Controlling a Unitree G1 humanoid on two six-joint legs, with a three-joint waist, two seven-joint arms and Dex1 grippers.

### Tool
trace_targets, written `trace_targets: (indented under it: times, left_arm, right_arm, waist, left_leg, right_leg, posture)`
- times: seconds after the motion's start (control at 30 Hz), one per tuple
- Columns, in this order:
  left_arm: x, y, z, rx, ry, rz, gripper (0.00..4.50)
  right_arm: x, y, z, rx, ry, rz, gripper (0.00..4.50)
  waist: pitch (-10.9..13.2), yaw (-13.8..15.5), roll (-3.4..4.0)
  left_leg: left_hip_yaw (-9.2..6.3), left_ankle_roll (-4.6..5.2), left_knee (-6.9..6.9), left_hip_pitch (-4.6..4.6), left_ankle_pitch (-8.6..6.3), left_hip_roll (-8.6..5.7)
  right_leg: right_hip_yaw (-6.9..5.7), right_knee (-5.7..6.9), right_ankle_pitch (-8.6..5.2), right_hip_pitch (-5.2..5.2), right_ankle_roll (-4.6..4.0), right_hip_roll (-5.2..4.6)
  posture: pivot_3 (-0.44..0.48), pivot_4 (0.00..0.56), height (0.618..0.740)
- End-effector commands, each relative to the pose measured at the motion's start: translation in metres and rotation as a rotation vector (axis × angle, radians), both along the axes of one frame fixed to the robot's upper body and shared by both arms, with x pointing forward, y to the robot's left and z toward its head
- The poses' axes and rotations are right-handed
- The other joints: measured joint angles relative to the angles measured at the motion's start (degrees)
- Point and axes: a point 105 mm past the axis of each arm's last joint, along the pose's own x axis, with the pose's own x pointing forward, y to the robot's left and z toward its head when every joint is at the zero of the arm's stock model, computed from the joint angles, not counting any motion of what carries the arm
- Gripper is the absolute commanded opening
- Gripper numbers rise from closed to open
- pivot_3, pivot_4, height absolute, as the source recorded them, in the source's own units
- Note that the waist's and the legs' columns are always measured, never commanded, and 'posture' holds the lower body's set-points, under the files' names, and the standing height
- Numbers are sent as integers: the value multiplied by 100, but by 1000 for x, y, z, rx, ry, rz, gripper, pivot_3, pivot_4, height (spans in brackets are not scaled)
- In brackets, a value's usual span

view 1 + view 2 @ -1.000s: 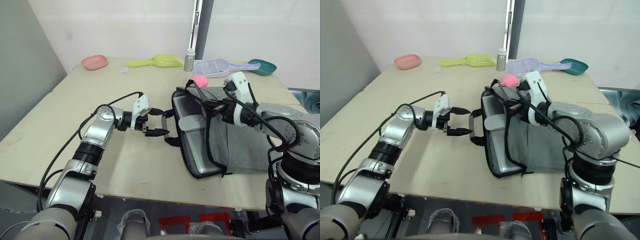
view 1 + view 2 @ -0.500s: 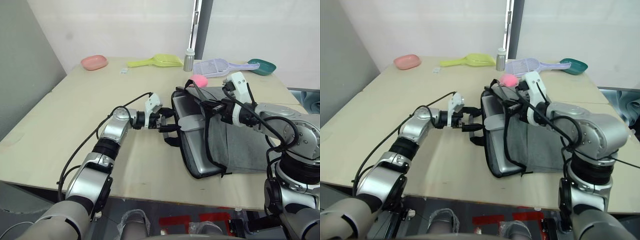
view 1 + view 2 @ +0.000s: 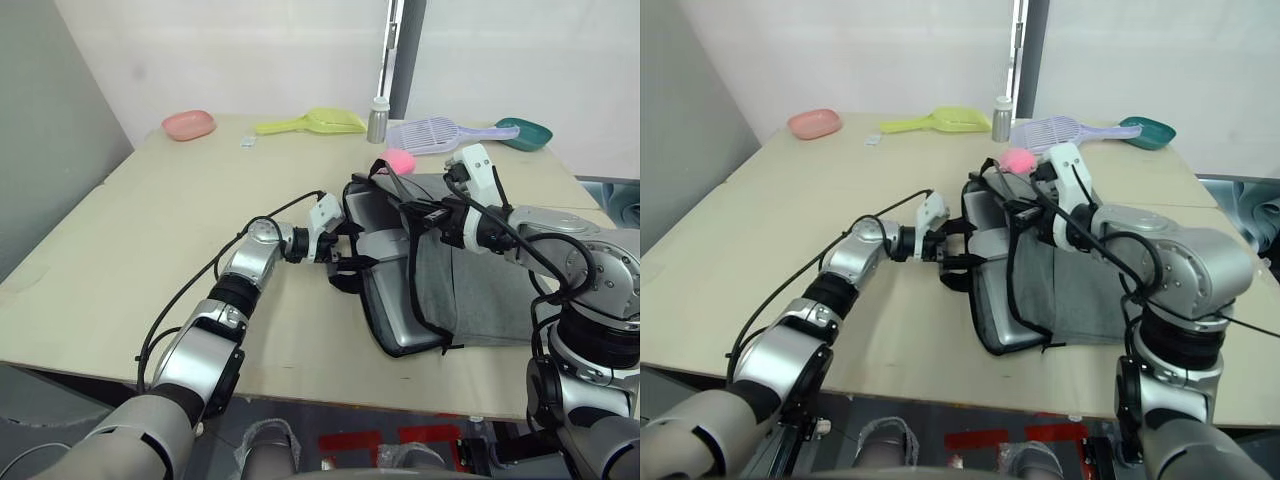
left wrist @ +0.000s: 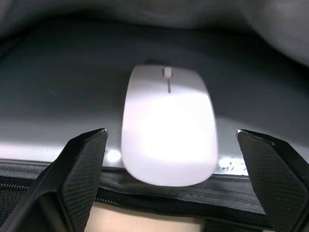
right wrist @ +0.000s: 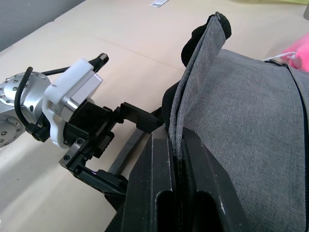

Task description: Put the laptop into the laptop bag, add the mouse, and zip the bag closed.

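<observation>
The grey laptop bag (image 3: 480,290) lies on the table with its mouth facing left. My right gripper (image 3: 415,215) is shut on the edge of its upper flap (image 5: 193,92) and holds it lifted. Inside lies the silver laptop (image 3: 400,320). The white mouse (image 4: 168,125) rests on the laptop just inside the black zipper edge. My left gripper (image 3: 345,256) is at the bag's mouth, open wide. Its fingers (image 4: 82,164) stand on either side of the mouse without touching it. A black strap handle (image 3: 345,280) lies under that gripper.
A pink plush toy (image 3: 400,160) sits just behind the bag. Along the far edge are a pink dish (image 3: 190,124), a yellow scoop (image 3: 312,122), a metal bottle (image 3: 379,120), a lilac scoop (image 3: 435,133) and a teal bowl (image 3: 526,132).
My left gripper has moved right across the table, from just left of the bag to its open mouth. The right gripper still holds the flap in the same place.
</observation>
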Motion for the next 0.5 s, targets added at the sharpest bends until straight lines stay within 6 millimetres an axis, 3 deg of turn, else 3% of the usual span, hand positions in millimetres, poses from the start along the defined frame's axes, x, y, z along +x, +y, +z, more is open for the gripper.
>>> trace_targets:
  times: [0.03,0.37,0.5]
  left_arm:
    - [1,-8,4,20,-45,-24,4479]
    - [3,-14,-3,48,-50,-12,4479]
    - [4,-13,-3,42,-41,-5,3307]
  right_arm:
    - [-5,3,18,12,-96,16,0]
    - [-5,2,18,16,-96,11,0]
    - [-5,3,18,16,-96,14,0]
  waist:
    - [0,-1,0]
    - [0,3,0]
    - [0,-1,0]
  left_leg:
    - [0,0,0,0,0,0]
    - [0,0,2,1,0,0]
    - [0,0,2,1,0,0]
  right_leg:
    - [0,0,0,0,0,0]
    - [1,2,0,1,-1,-1]
    - [1,2,0,1,0,-1]
  posture:
    - [0,150,740]
    - [0,150,740]
    - [0,150,740]
